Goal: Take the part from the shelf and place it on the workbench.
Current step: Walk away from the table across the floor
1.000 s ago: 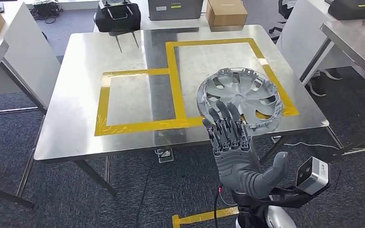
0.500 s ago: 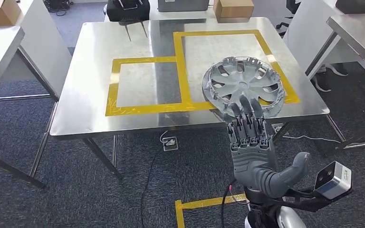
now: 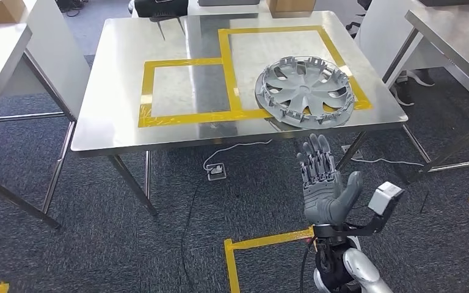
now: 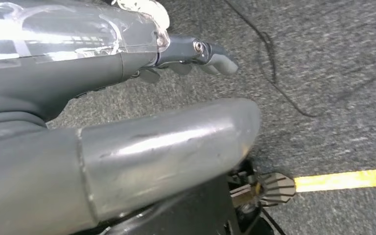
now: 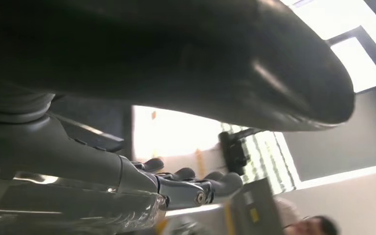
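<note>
Wheel cover on the counter, right hand empty

The left hand (image 4: 127, 122) hangs over carpet, its grip impossible to tell. The grey wheel cover (image 3: 302, 91) lies flat on the counter (image 3: 116, 131), overlapping yellow tape near its front edge. The right hand (image 3: 323, 183) hovers below that edge, fingers spread, holding nothing.

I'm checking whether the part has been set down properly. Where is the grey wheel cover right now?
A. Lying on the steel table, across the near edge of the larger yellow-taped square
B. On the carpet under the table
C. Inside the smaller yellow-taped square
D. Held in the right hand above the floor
A: the wheel cover lies on the table, overlapping the larger square's near tape line, while the right hand is empty below the table edge.
</note>
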### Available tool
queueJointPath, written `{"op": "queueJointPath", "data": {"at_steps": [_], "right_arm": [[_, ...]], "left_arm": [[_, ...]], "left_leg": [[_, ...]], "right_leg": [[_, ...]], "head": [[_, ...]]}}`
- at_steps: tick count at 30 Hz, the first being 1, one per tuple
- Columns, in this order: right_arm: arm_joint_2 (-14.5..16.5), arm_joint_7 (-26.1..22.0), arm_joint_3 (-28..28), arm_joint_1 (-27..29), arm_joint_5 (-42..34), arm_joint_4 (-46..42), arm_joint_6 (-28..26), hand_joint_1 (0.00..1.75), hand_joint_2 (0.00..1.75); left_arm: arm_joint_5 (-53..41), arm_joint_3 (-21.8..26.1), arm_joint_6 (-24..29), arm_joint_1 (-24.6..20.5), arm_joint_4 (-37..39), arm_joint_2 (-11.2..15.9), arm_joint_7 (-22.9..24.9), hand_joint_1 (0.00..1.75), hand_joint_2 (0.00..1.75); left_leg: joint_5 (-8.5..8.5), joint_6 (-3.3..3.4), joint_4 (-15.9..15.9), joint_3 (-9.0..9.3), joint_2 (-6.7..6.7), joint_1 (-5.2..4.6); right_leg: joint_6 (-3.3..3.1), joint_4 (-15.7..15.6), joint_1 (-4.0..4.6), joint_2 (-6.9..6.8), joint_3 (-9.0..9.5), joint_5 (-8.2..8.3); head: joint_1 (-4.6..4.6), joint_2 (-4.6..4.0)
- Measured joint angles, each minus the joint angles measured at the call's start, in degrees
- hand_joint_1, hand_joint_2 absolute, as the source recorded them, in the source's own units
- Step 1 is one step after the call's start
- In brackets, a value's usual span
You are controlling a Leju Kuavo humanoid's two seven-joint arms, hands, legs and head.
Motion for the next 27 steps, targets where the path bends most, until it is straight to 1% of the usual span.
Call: {"op": "queueJointPath", "data": {"at_steps": [1,2,3,4,5,6,7,8,9,10,11,12,13,14,15,16,17,18,19,20,21,22,23,24,25,26,27], "right_arm": [[0.07,-0.29,-0.34,-0.20,-0.96,4.17,0.49,0.00,0.00],[0.15,-0.83,-0.62,-0.41,-1.88,8.28,1.26,0.00,0.00],[0.27,-1.51,-0.81,-0.66,-2.94,12.33,2.39,0.00,0.00],[0.45,-1.99,-0.89,-1.02,-3.96,16.13,3.74,0.00,0.00],[0.80,-1.70,-0.87,-1.49,-4.76,20.18,4.93,0.00,0.00],[1.34,-0.37,-0.71,-1.97,-5.16,24.78,5.75,0.00,0.00],[2.09,1.91,-0.45,-2.35,-4.98,29.77,6.10,0.00,0.00],[3.03,4.87,0.01,-2.53,-4.28,35.06,6.13,0.00,0.00],[4.03,7.77,0.66,-2.52,-3.34,40.06,6.14,0.00,0.00],[5.00,10.08,1.34,-2.50,-2.42,44.30,6.25,0.00,0.00],[6.01,11.71,2.10,-2.64,-1.65,47.96,6.57,0.00,0.00],[6.98,12.64,2.78,-3.03,-1.13,50.91,6.96,0.00,0.00],[7.85,13.17,3.33,-3.56,-0.82,53.34,7.36,0.00,0.00],[8.64,13.55,3.84,-3.99,-0.56,55.69,7.76,0.00,0.00],[9.25,13.85,4.30,-4.19,-0.39,57.77,8.00,0.00,0.00],[9.67,14.10,4.74,-4.22,-0.29,59.59,8.15,0.00,0.00],[10.01,14.32,5.14,-4.25,-0.24,61.48,8.24,0.00,0.00],[10.32,14.52,5.52,-4.33,-0.26,63.18,8.31,0.00,0.00],[10.56,14.69,5.81,-4.43,-0.28,64.67,8.43,0.00,0.00],[10.75,14.89,6.09,-4.50,-0.30,65.98,8.58,0.00,0.00],[10.91,15.11,6.40,-4.50,-0.29,66.99,8.73,0.00,0.00],[11.04,15.40,6.72,-4.49,-0.29,67.90,8.83,0.00,0.00],[11.17,15.69,7.01,-4.51,-0.31,68.73,8.85,0.00,0.00],[11.31,15.99,7.27,-4.58,-0.38,69.52,8.80,0.00,0.00],[11.46,16.25,7.53,-4.68,-0.46,70.25,8.70,0.00,0.00],[11.57,16.46,7.78,-4.86,-0.54,70.88,8.56,0.00,0.00],[11.65,16.65,8.00,-5.05,-0.61,71.40,8.45,0.00,0.00]], "left_arm": [[0.05,0.01,0.01,0.00,0.00,-0.03,0.13,0.00,0.00],[0.09,0.01,0.03,0.00,0.00,-0.05,0.23,0.00,0.00],[0.11,0.01,0.05,-0.04,0.00,-0.05,0.31,0.00,0.00],[0.13,0.01,0.09,-0.04,-0.01,-0.06,0.43,0.00,0.00],[0.14,0.01,0.18,-0.02,-0.01,-0.02,0.61,0.00,0.00],[0.14,0.01,0.28,-0.01,-0.01,0.02,0.89,0.00,0.00],[0.13,0.01,0.40,0.01,-0.01,0.08,1.17,0.00,0.00],[0.09,0.01,0.52,0.03,0.00,0.15,1.37,0.00,0.00],[0.01,0.01,0.60,0.06,0.00,0.21,1.48,0.00,0.00],[-0.11,0.01,0.62,0.13,-0.01,0.28,1.48,0.00,0.00],[-0.28,0.01,0.60,0.26,-0.03,0.36,1.44,0.00,0.00],[-0.45,0.01,0.50,0.39,-0.05,0.46,1.43,0.00,0.00],[-0.59,0.01,0.31,0.49,-0.07,0.55,1.47,0.00,0.00],[-0.70,0.01,0.09,0.52,-0.08,0.62,1.59,0.00,0.00],[-0.79,0.01,-0.10,0.45,-0.08,0.66,1.75,0.00,0.00],[-0.86,0.01,-0.26,0.34,-0.09,0.67,1.89,0.00,0.00],[-0.96,0.01,-0.33,0.27,-0.10,0.66,1.92,0.00,0.00],[-1.02,0.01,-0.38,0.23,-0.10,0.64,1.83,0.00,0.00],[-1.07,0.01,-0.44,0.24,-0.10,0.61,1.64,0.00,0.00],[-1.10,0.01,-0.50,0.27,-0.10,0.56,1.44,0.00,0.00],[-1.10,0.01,-0.56,0.29,-0.09,0.51,1.29,0.00,0.00],[-1.15,0.01,-0.63,0.29,-0.09,0.47,1.23,0.00,0.00],[-1.21,0.01,-0.76,0.28,-0.10,0.42,1.28,0.00,0.00],[-1.31,0.01,-0.94,0.27,-0.10,0.39,1.43,0.00,0.00],[-1.43,0.01,-1.12,0.25,-0.09,0.38,1.64,0.00,0.00],[-1.51,0.01,-1.27,0.26,-0.09,0.36,1.87,0.00,0.00],[-1.58,0.01,-1.35,0.28,-0.09,0.34,2.09,0.00,0.00]], "left_leg": [[0.65,0.55,-0.05,-0.54,-0.03,0.02],[1.36,1.02,-0.12,-1.26,-0.06,0.05],[2.04,1.36,-0.11,-2.07,-0.14,-0.02],[2.68,1.57,-0.09,-2.95,-0.26,-0.15],[3.26,1.69,-0.07,-3.82,-0.37,-0.29],[3.81,1.76,-0.06,-4.65,-0.46,-0.45],[4.32,1.80,-0.06,-5.42,-0.56,-0.61],[4.82,1.83,-0.06,-6.08,-0.60,-0.79],[5.27,1.84,-0.05,-6.55,-0.55,-0.96],[5.62,1.80,-0.04,-6.86,-0.37,-1.16],[5.90,1.68,-0.01,-7.02,0.04,-1.36],[6.13,1.47,0.03,-7.09,0.73,-1.48],[6.30,1.20,0.07,-7.13,1.60,-1.56],[6.46,0.89,0.07,-7.10,2.57,-1.60],[6.37,0.54,0.23,-7.14,3.03,-1.53],[5.70,0.19,0.85,-7.34,2.67,-1.44],[4.26,-0.14,2.45,-7.92,1.91,-1.33],[2.11,-0.44,5.27,-8.98,0.90,-1.18],[-0.32,-0.64,8.96,-10.34,0.22,-1.06],[-2.34,-0.78,12.72,-11.65,0.07,-0.97],[-3.39,-0.90,15.38,-12.41,0.07,-0.88],[-3.26,-0.98,16.12,-12.24,0.07,-0.78],[-2.07,-1.01,14.58,-10.94,-0.04,-0.66],[-0.29,-1.01,11.20,-8.71,-0.73,-0.47],[0.93,-0.90,7.28,-6.24,-2.43,-0.21],[1.79,-0.83,4.00,-4.26,-4.15,0.03],[2.02,-0.75,1.88,-3.03,-5.53,0.19]], "right_leg": [[0.36,0.57,-0.09,0.05,-0.45,-1.00],[0.71,2.15,-0.20,0.12,-1.16,-2.98],[1.01,4.80,-0.32,0.15,-2.05,-5.76],[1.19,8.27,-0.40,0.19,-3.00,-8.50],[1.27,11.73,-0.44,0.22,-3.70,-10.28],[1.22,14.26,-0.44,0.23,-3.89,-10.74],[1.03,15.27,-0.43,0.25,-3.36,-9.86],[0.69,14.44,-0.41,0.26,-1.96,-8.11],[0.20,11.84,-0.29,-0.10,0.26,-6.38],[-0.37,8.06,-0.02,-0.96,2.95,-5.55],[-0.92,4.08,0.28,-1.86,5.57,-5.55],[-1.39,0.88,0.59,-2.56,7.44,-6.12],[-1.75,-1.15,0.83,-2.70,8.42,-6.79],[-2.04,-2.10,0.90,-2.14,8.67,-6.91],[-2.29,-2.54,0.81,-1.52,8.57,-6.68],[-2.58,-2.87,0.69,-0.91,8.46,-6.29],[-2.88,-3.14,0.57,-0.40,8.31,-5.78],[-3.11,-3.28,0.51,0.06,8.07,-5.33],[-3.29,-3.24,0.59,0.57,7.69,-5.00],[-3.35,-3.12,0.67,1.03,7.28,-4.72],[-3.32,-2.95,0.73,1.50,6.89,-4.51],[-3.25,-2.70,0.75,1.99,6.51,-4.36],[-3.17,-2.38,0.73,2.53,6.18,-4.28],[-3.06,-1.98,0.70,3.11,5.89,-4.28],[-2.91,-1.57,0.62,3.65,5.55,-4.33],[-2.70,-1.14,0.57,4.20,5.15,-4.38],[-2.41,-0.80,0.51,4.77,4.81,-4.38]], "head": [[0.06,0.00],[0.25,0.00],[0.55,0.00],[0.93,0.00],[1.18,0.00],[1.36,0.00],[1.52,0.00],[1.76,0.00],[2.05,0.00],[2.39,0.00],[2.73,0.00],[2.88,0.00],[2.89,0.00],[2.73,0.00],[2.44,0.00],[2.14,0.00],[1.72,0.00],[1.23,0.00],[0.73,0.00],[0.33,0.00],[0.09,0.00],[-0.01,0.00],[-0.06,0.00],[-0.13,0.00],[-0.23,0.00],[-0.29,0.00],[-0.40,0.00]]}}
